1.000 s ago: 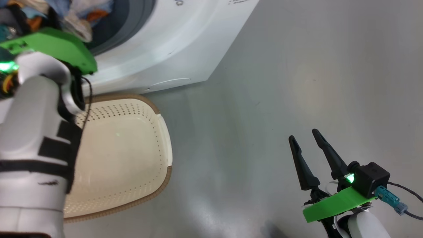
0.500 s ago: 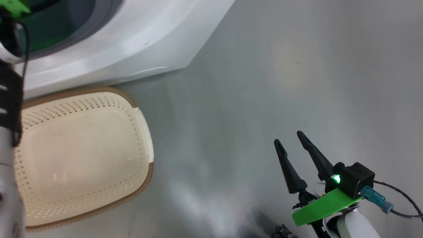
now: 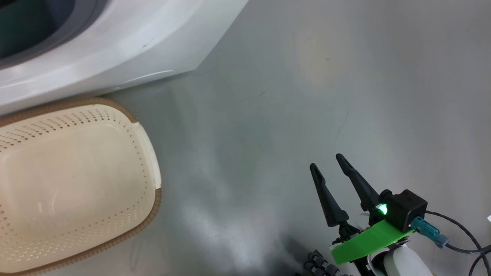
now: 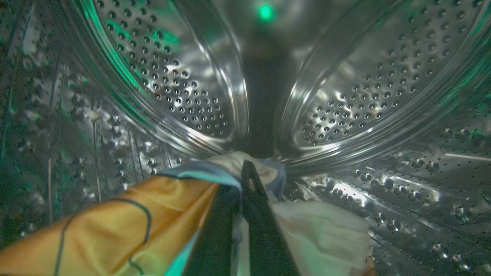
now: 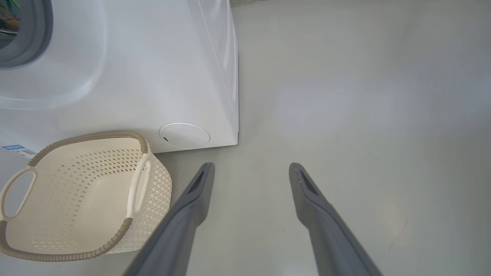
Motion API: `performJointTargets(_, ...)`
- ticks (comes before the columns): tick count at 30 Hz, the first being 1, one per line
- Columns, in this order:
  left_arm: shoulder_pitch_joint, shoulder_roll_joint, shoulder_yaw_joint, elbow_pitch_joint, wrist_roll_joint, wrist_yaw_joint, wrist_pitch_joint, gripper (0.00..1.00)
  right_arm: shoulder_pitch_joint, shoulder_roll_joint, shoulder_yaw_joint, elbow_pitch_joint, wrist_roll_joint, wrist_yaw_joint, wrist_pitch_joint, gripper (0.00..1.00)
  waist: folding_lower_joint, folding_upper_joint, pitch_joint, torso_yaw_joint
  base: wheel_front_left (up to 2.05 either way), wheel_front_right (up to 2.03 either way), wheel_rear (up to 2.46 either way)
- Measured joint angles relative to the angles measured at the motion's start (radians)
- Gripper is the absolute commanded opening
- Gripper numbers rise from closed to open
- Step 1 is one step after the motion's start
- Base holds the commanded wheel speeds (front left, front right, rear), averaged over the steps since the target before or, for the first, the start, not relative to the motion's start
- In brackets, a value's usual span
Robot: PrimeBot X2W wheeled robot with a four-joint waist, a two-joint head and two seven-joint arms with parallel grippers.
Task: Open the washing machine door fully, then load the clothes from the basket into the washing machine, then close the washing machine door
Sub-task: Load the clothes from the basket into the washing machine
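Observation:
My left gripper (image 4: 247, 165) is deep inside the washing machine's steel perforated drum (image 4: 172, 96). It is shut on the clothes: orange cloth (image 4: 115, 222), a light blue fold (image 4: 199, 173) and cream-white fabric (image 4: 326, 230) bunch around its fingers. The white washing machine (image 3: 115, 46) fills the head view's upper left, and the cream basket (image 3: 76, 180) sits on the floor before it with nothing inside. My right gripper (image 3: 326, 161) hovers open over the bare floor, well right of the basket (image 5: 88, 135). The washing machine door is out of view.
Grey floor (image 3: 307, 76) stretches to the right of the washer's corner (image 5: 234, 142). A round cover (image 5: 184, 135) and a blue label (image 5: 15, 149) sit low on the washer's front, and the grey gasket (image 5: 34, 34) rings the opening.
The head camera has turned, so the washer and basket slid left in its picture, and my left forearm has passed its left edge. The right gripper stays open in place.

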Motion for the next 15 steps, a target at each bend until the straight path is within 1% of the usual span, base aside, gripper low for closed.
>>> performJointTargets(3, -0.038, 0.020, -0.013, 0.001, 0.029, 0.019, -0.032, 0.00, 0.000, 0.002, 0.004, -0.001, 0.000, 0.000, 0.000, 1.00, 0.0000, 0.0000, 0.006, -0.006, 0.00, 0.00, 0.00)
performJointTargets(5, -0.052, 0.026, -0.001, -0.001, 0.030, 0.035, -0.050, 0.00, 0.000, 0.003, 0.006, -0.001, 0.001, 0.000, 0.000, 1.00, 0.0000, 0.0000, 0.008, -0.010, 0.00, 0.00, 0.00)
performJointTargets(6, -0.058, 0.028, -0.001, -0.010, 0.034, 0.047, -0.057, 0.00, 0.000, 0.003, 0.006, -0.001, 0.002, 0.000, 0.000, 1.00, -0.0001, 0.0000, 0.011, -0.012, 0.00, 0.00, 0.00)
performJointTargets(8, -0.070, 0.032, -0.005, -0.028, 0.051, 0.054, -0.064, 0.00, 0.000, 0.004, 0.010, -0.002, 0.008, 0.000, 0.000, 1.00, -0.0001, 0.0000, 0.021, -0.014, 0.00, 0.00, 0.00)
performJointTargets(10, -0.072, 0.040, -0.010, -0.026, 0.071, 0.070, -0.065, 0.00, 0.000, 0.007, 0.020, 0.000, 0.008, 0.000, 0.000, 1.00, 0.0000, 0.0000, 0.026, -0.018, 0.00, 0.00, 0.00)
performJointTargets(15, -0.068, 0.046, -0.021, 0.040, 0.077, 0.070, -0.064, 0.00, 0.001, 0.012, 0.026, 0.007, 0.010, 0.000, 0.000, 1.00, -0.0001, 0.0000, 0.021, -0.027, 0.00, 0.00, 0.00)
